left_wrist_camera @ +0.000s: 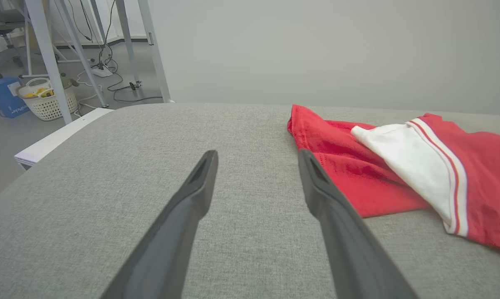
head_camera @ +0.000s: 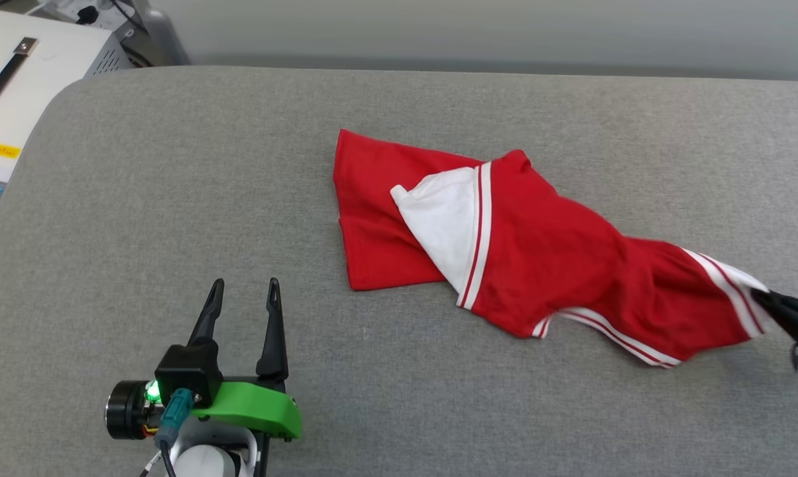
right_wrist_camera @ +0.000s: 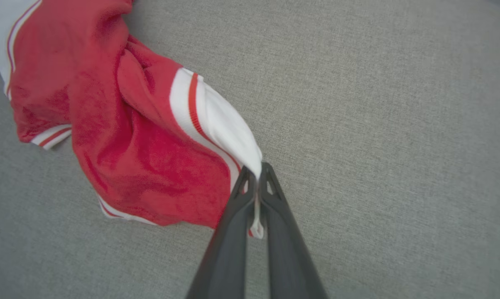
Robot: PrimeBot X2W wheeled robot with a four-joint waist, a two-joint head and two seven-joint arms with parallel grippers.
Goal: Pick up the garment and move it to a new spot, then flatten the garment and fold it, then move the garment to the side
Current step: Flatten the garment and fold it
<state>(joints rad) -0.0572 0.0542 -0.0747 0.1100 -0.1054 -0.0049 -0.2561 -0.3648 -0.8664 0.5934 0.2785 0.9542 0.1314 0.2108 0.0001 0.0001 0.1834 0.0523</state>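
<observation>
The garment [head_camera: 538, 252], a red jersey with white sleeves and striped trim, lies crumpled across the grey table, stretched toward the right. Its lettering is hidden in the folds. My right gripper [head_camera: 767, 301] is shut on the white sleeve end at the garment's right tip; in the right wrist view the gripper [right_wrist_camera: 256, 168] pinches that white cloth of the garment [right_wrist_camera: 142, 137], lifting it slightly. My left gripper [head_camera: 243, 286] stands open at the lower left, apart from the cloth. From the left wrist the open gripper [left_wrist_camera: 256, 155] points past the garment's [left_wrist_camera: 399, 166] left edge.
The grey padded table [head_camera: 173, 199] spreads wide, with its rounded corner at the far left. A white box [head_camera: 21, 86] with a black strap stands beyond that corner. Off the table, the left wrist view shows a white basket [left_wrist_camera: 46, 99] and metal frame legs [left_wrist_camera: 46, 54].
</observation>
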